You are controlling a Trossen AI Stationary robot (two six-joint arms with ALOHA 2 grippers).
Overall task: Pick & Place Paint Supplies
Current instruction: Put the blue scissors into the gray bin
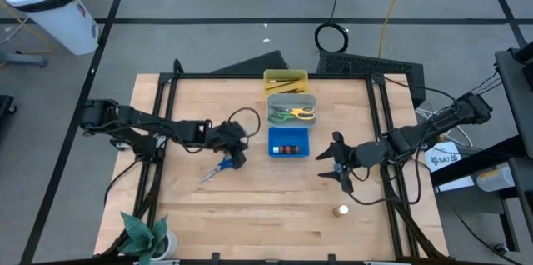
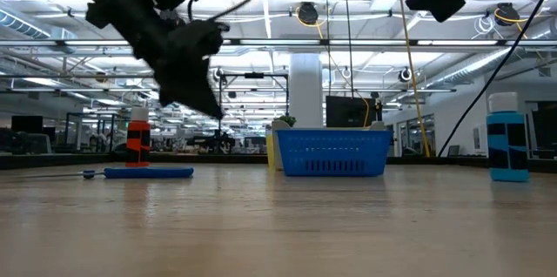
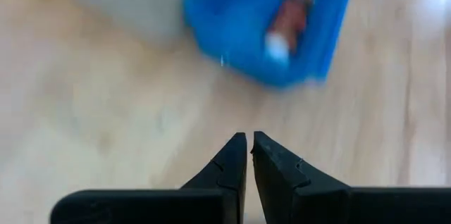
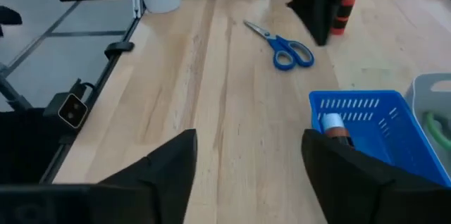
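Note:
Blue-handled scissors [image 1: 215,169] lie flat on the table, just to the near-left of my left gripper [image 1: 239,157]. That gripper hangs shut over the wood with nothing between its fingertips [image 3: 249,143]. A red paint bottle [image 4: 342,11] stands upright beside it. Another paint bottle, blue with a pale cap [image 2: 507,146], stands near the table's near right edge [image 1: 342,211]. My right gripper [image 1: 336,165] hovers open and holds nothing, to the right of the blue tray [image 1: 288,134]. A small bottle lies in that tray.
The yellow tray [image 1: 286,73], the grey tray [image 1: 291,98] with yellow and green scissors [image 1: 293,113], and the blue tray stand in a row from the far edge toward the middle. A green plant [image 1: 146,236] stands in the near left corner. The blue tray stands between the grippers.

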